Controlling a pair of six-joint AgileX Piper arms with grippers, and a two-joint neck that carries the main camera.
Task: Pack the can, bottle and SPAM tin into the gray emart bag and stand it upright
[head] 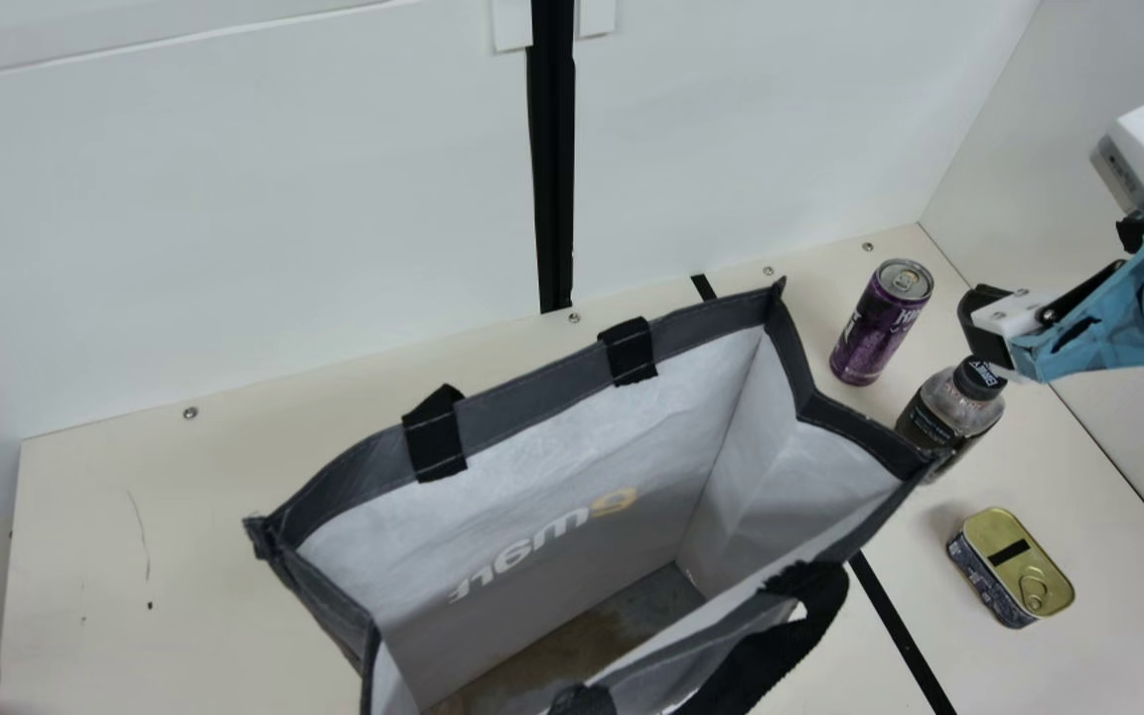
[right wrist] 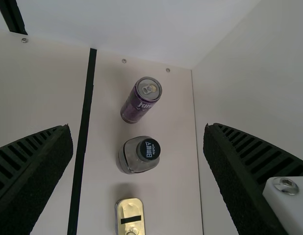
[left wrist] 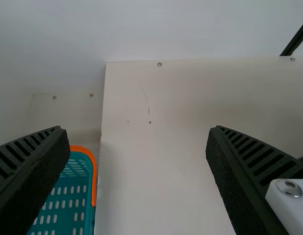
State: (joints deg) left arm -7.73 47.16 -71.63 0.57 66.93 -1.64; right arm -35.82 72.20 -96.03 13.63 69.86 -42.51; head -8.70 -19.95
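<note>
Gray emart bag (head: 532, 409) gapes in from the near edge of the worktop (head: 165, 506); can (head: 875, 328) by far right corner, bottle (head: 941, 409) and SPAM tin (head: 1014, 561) nearer right edge; left claw (left wrist: 135, 128), right claw (right wrist: 138, 126) both spread; imo a low carry could snag the handle (head: 769, 650), toppling it

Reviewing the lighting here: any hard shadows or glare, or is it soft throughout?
Main view: soft light, the gray emart bag bright inside near its rim and shaded lower down. Right wrist view: a faint, soft-edged shadow beside the SPAM tin. Left wrist view: gentle shading on the table, no harsh glare.
</note>
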